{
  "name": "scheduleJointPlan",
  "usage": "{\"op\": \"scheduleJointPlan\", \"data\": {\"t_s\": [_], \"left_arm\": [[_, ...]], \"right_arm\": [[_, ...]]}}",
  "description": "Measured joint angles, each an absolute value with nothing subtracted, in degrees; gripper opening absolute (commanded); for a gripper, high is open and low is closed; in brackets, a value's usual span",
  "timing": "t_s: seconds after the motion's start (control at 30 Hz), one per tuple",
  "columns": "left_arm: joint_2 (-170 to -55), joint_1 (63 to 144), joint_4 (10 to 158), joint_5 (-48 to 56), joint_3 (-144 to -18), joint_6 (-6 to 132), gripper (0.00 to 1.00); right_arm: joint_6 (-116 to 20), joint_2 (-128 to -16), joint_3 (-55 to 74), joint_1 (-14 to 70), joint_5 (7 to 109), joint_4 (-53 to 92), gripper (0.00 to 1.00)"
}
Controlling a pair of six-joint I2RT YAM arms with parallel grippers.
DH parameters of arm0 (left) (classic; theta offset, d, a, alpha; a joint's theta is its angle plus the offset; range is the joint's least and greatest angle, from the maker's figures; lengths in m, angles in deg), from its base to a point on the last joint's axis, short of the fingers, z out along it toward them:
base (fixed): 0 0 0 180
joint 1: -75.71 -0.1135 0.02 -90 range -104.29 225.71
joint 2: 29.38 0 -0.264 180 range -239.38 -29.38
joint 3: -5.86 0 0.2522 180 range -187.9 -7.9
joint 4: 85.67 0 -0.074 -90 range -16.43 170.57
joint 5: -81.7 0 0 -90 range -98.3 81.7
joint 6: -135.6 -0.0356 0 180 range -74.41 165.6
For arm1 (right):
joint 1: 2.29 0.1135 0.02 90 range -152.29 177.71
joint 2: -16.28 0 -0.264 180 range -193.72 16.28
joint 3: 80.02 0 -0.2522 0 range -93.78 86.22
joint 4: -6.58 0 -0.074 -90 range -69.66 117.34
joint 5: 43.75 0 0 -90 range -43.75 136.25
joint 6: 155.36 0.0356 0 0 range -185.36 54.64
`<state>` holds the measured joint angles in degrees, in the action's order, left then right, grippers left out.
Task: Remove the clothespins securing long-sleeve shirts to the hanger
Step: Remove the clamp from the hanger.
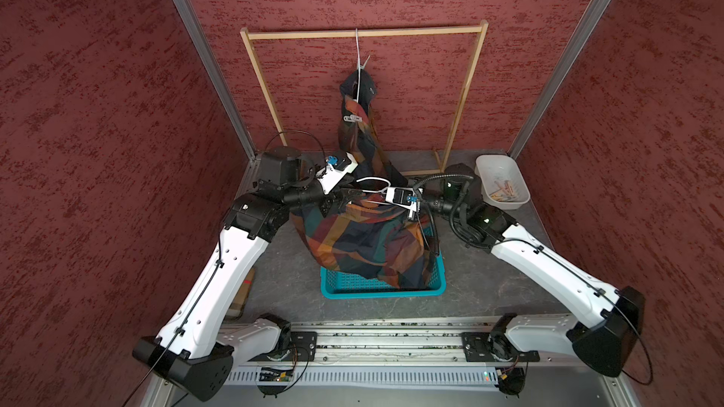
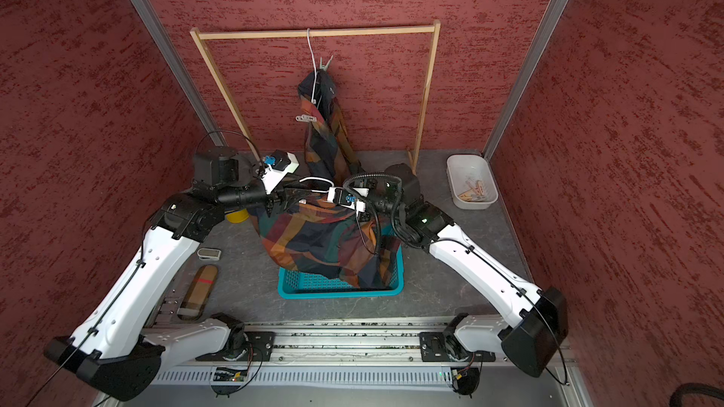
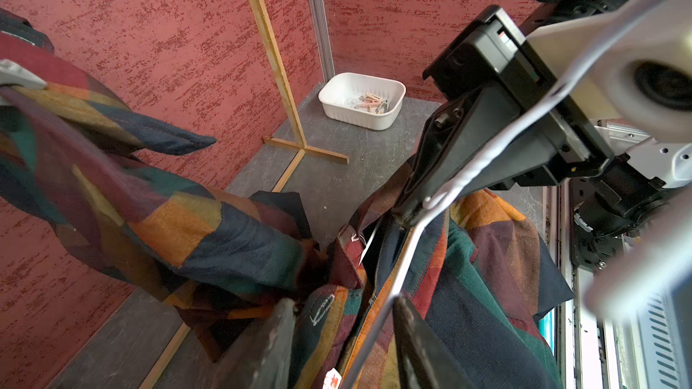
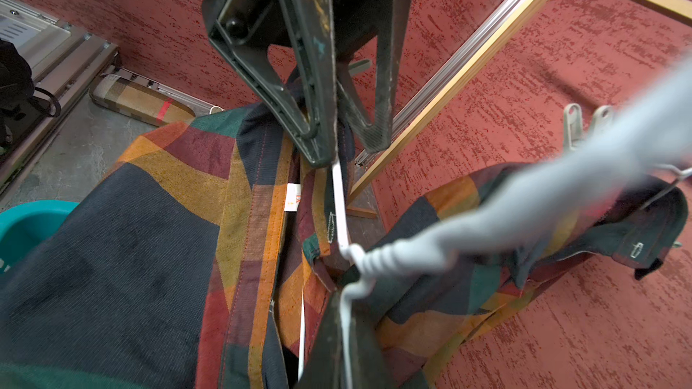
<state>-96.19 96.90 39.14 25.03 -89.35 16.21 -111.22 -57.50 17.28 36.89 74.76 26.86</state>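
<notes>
The right pincer (image 3: 408, 215) is clamped shut on the white wire hanger (image 4: 374, 261), holding one plaid shirt (image 1: 364, 236) above the teal basket (image 1: 352, 287). The left pincer (image 3: 344, 310) stands part open, straddling the hanger's wire and the collar; no grip shows. I see a peg on this shirt. A whitish-grey clothespin (image 1: 352, 118) lies farther back and higher, on the second shirt (image 1: 358, 138) hanging from the wooden rack (image 1: 411, 33). Its long axis runs left-right with the handles pointing left, so the left arm looks nearer. An upper clothespin (image 1: 364, 63) points upward by the hook.
</notes>
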Motion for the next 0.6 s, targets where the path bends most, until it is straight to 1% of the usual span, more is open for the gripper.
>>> {"op": "scheduleJointPlan", "data": {"t_s": [0.17, 0.23, 0.37, 0.43, 0.6], "left_arm": [[-96.2, 97.6, 39.0, 24.1, -89.3, 16.1, 0.45], [-96.2, 97.7, 39.0, 23.8, -89.3, 16.1, 0.43], [-96.2, 98.1, 38.5, 23.7, -89.3, 15.2, 0.23], [-96.1, 98.3, 38.1, 23.9, -89.3, 14.8, 0.15], [-95.6, 98.6, 37.7, 24.8, -89.3, 14.1, 0.01]], "right_arm": [[-110.3, -57.5, 17.3, 36.9, 75.6, 26.7, 0.00], [-109.8, -57.5, 17.3, 36.9, 75.9, 26.5, 0.00], [-108.8, -57.5, 17.3, 36.8, 76.2, 25.8, 0.00], [-108.4, -57.5, 17.3, 36.7, 76.4, 25.4, 0.00], [-107.3, -57.5, 17.3, 36.1, 76.4, 24.9, 0.00]]}}
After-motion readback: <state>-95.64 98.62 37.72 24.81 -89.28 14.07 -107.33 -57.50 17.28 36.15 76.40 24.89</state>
